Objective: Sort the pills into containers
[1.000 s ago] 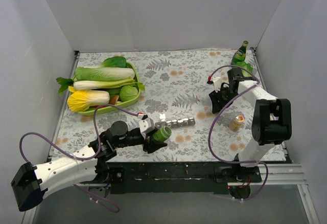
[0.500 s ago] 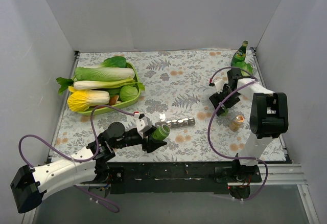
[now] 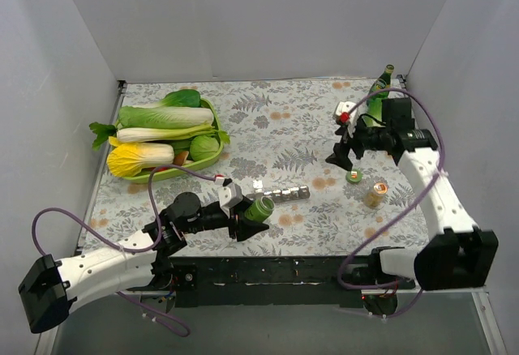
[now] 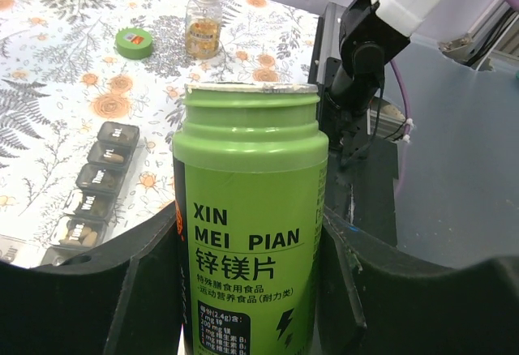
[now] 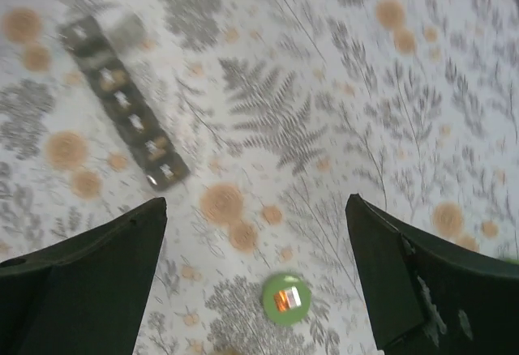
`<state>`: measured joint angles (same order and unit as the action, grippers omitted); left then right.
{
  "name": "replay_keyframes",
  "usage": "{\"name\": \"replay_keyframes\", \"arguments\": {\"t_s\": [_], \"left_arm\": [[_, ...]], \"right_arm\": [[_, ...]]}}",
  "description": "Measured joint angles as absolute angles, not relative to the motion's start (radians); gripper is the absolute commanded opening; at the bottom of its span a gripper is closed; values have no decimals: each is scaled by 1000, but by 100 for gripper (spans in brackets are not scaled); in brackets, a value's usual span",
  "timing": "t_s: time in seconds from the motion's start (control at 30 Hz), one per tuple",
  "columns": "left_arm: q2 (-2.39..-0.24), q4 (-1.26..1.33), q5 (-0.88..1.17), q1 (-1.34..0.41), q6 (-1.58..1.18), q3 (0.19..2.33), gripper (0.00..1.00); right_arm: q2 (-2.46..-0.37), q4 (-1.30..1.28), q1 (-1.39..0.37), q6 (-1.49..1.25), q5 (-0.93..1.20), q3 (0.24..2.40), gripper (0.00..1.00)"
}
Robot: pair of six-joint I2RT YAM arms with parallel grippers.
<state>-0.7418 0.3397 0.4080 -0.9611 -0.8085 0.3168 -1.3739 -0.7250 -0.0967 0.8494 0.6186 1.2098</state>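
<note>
My left gripper [image 3: 247, 219] is shut on a green pill bottle [image 3: 259, 208], open at the top with no cap; it fills the left wrist view [image 4: 250, 225], held near the grey strip of containers [image 3: 281, 194]. The strip also shows in the left wrist view [image 4: 96, 191] and in the right wrist view [image 5: 122, 100], with pills in some compartments. A green cap [image 3: 354, 177] lies on the table; it also shows in the right wrist view [image 5: 283, 298] and in the left wrist view [image 4: 134, 42]. My right gripper [image 3: 345, 154] is open and empty above the cap.
A small clear bottle of orange pills [image 3: 375, 194] stands right of the cap. A tall green glass bottle [image 3: 379, 89] stands at the back right corner. A green tray [image 3: 212, 113] of cabbages sits at the back left.
My right arm has swung up and out, and its gripper has let go of the green cap, which now lies on the table. My left gripper has shifted slightly with the bottle.
</note>
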Motion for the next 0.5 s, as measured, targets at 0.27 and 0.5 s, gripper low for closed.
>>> {"name": "replay_keyframes", "arguments": {"t_s": [0.27, 0.5], "left_arm": [[-797, 391, 448, -961, -844, 321, 0], [-831, 426, 459, -961, -878, 327, 0]], "right_arm": [[-1224, -741, -253, 1010, 1203, 1124, 95], [-1251, -855, -321, 1151, 1282, 1118, 94]]}}
